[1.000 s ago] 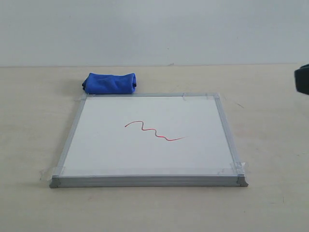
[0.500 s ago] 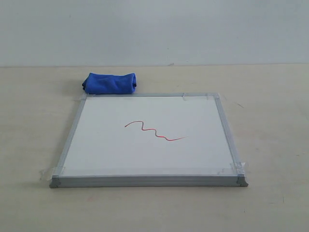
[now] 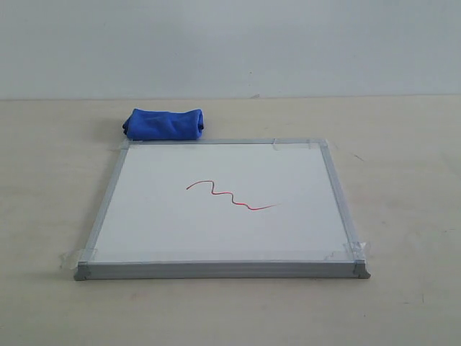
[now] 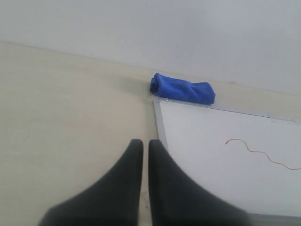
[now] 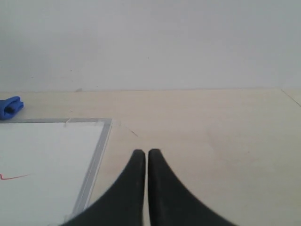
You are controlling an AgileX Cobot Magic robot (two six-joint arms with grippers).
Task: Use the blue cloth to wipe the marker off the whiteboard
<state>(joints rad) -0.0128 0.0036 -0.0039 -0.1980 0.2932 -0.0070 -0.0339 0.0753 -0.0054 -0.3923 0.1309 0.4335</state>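
The whiteboard (image 3: 216, 238) lies flat in the middle of the table, grey-framed with taped corners. A thin red wavy marker (image 3: 229, 195) line crosses its centre. The blue cloth (image 3: 163, 124) is a bunched roll on the table, touching the board's far left corner. Neither gripper shows in the exterior view. In the left wrist view my left gripper (image 4: 142, 143) is shut and empty, above the table beside the board's (image 4: 225, 165) left frame, with the cloth (image 4: 182, 89) and marker (image 4: 256, 153) beyond. My right gripper (image 5: 142, 153) is shut and empty over bare table, right of the board (image 5: 47, 160).
A pale wooden table (image 3: 403, 158) carries everything, with a plain light wall (image 3: 230, 43) behind it. Clear tape pieces (image 3: 72, 254) hold the board's corners to the table.
A dark part of the right arm at the exterior view's right edge one second ago has left that view. Board, marker line and cloth have not moved.
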